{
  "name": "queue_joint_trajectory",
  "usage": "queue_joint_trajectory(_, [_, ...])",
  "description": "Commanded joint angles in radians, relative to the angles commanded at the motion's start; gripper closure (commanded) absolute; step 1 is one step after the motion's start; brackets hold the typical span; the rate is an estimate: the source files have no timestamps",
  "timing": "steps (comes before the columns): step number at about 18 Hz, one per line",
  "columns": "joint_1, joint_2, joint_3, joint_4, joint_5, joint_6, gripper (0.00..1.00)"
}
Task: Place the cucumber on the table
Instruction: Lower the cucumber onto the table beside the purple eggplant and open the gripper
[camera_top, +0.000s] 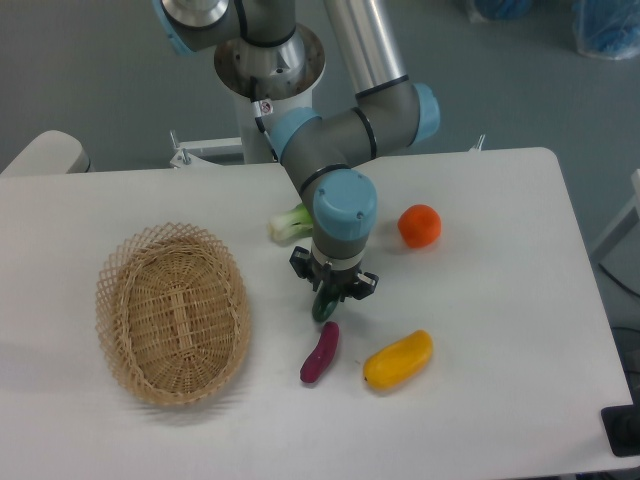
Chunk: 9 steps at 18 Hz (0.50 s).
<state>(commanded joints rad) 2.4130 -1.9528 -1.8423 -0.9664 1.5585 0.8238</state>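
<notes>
The cucumber (323, 307) shows only as a short dark green end under the gripper, close above or on the white table (480, 330). My gripper (330, 297) points straight down at the table's middle. Its fingers stand around the cucumber. The wrist hides most of the cucumber and the jaws, so I cannot tell whether they still clamp it.
An oval wicker basket (173, 312) stands at the left. A purple vegetable (320, 353) and a yellow vegetable (398, 360) lie just in front of the gripper. An orange fruit (419, 226) lies at its right. A bok choy (291, 223) lies behind the arm.
</notes>
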Motion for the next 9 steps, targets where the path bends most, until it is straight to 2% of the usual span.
queue_joint_trajectory(5, [0.003, 0.005, 0.028, -0.005, -0.003, 0.011, 0.0])
queue_joint_trajectory(9, [0.011, -0.005, 0.101, -0.008, -0.006, 0.017, 0.0])
